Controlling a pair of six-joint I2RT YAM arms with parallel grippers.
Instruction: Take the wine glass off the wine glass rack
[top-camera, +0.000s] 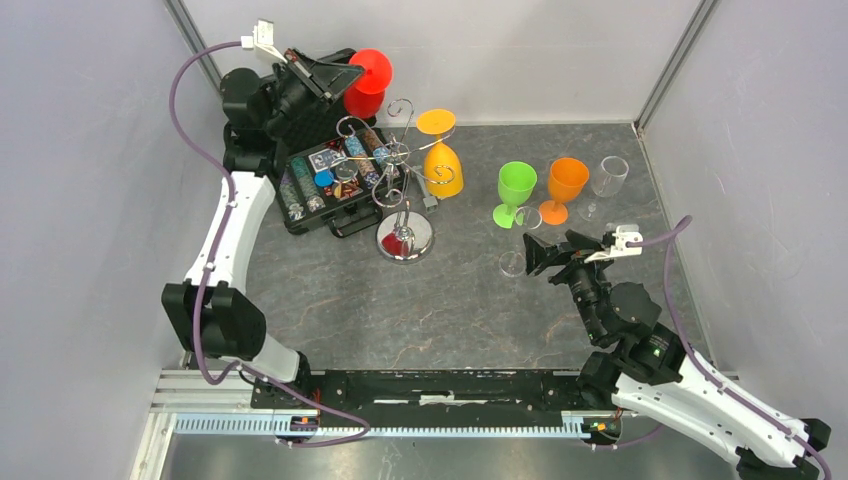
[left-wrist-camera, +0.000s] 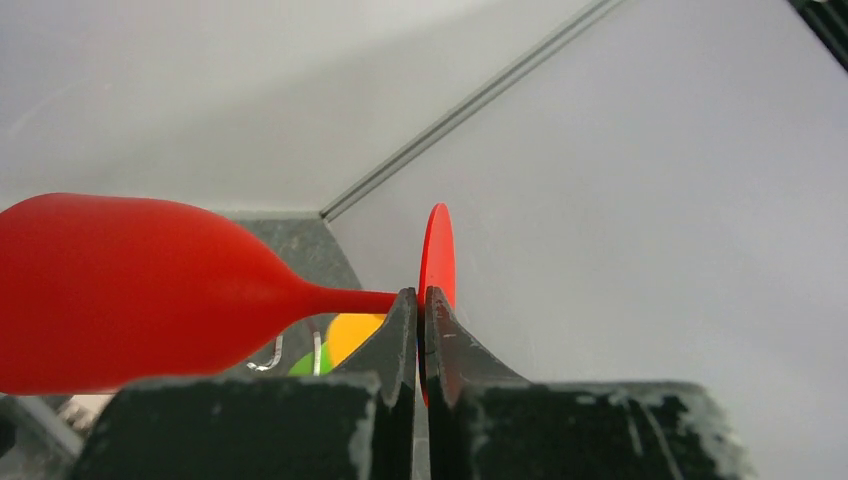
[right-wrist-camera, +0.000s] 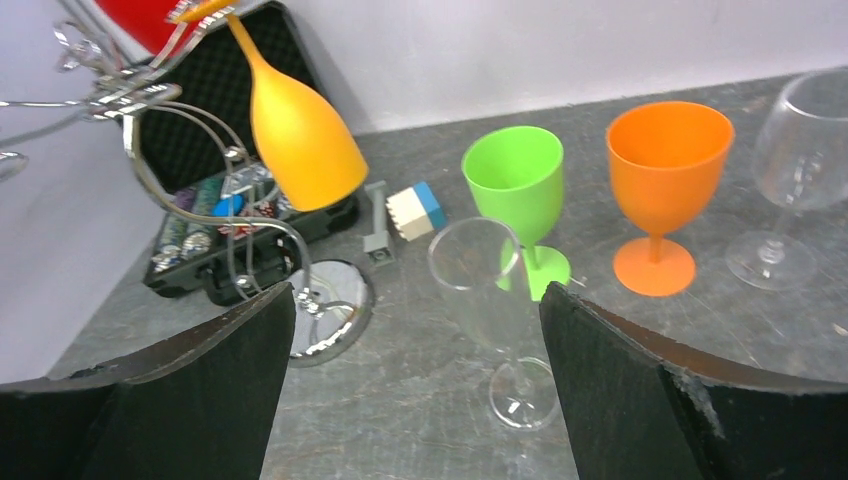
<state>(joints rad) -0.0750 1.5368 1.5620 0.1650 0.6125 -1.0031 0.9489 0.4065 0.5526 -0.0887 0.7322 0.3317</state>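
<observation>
My left gripper (top-camera: 338, 74) (left-wrist-camera: 421, 296) is shut on the stem of a red wine glass (top-camera: 368, 83) (left-wrist-camera: 130, 290), held upside down at a tilt, high at the back left, just left of the hook arms. The wine glass rack (top-camera: 404, 238) (right-wrist-camera: 330, 320) is a silver wire stand on a round mirror base. A yellow wine glass (top-camera: 443, 168) (right-wrist-camera: 300, 135) hangs upside down from its right hook. My right gripper (top-camera: 530, 256) (right-wrist-camera: 416, 290) is open well above the table, with a clear wine glass (top-camera: 513, 263) (right-wrist-camera: 485, 285) standing between and just beyond its fingers, untouched.
A black case of coloured chips (top-camera: 325, 180) (right-wrist-camera: 200, 235) lies open behind the rack. A green glass (top-camera: 515, 188) (right-wrist-camera: 515, 180), an orange glass (top-camera: 566, 185) (right-wrist-camera: 665, 165) and another clear glass (top-camera: 607, 178) (right-wrist-camera: 800, 160) stand at the right. A small white-and-blue block (right-wrist-camera: 415, 210) lies near the rack.
</observation>
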